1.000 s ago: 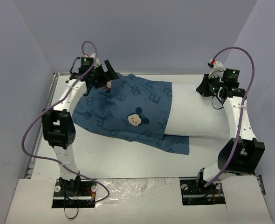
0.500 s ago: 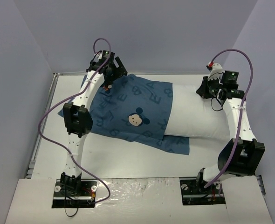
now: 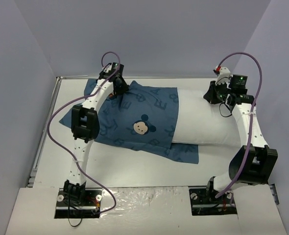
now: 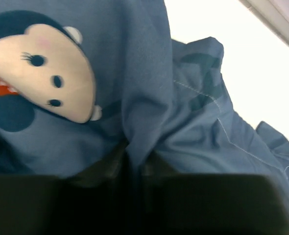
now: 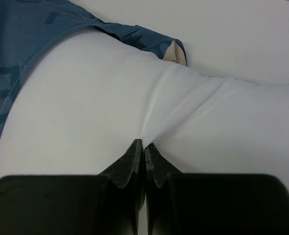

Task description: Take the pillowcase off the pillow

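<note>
Left pincer point(image 3: 118, 91) rightward; pillowcase point(image 3: 156, 105) half-off pillow point(image 3: 203, 120)

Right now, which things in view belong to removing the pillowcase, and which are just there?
Part of the job: pillowcase, pinched by the left end effector; pillow, pinched by the right end effector.
Not part of it: table; purple cables on the arms; enclosure walls.

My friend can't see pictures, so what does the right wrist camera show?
The right claw is shut on a pinched fold of the white pillow. The blue pillowcase, printed with letters, covers the pillow's upper left part.
</note>
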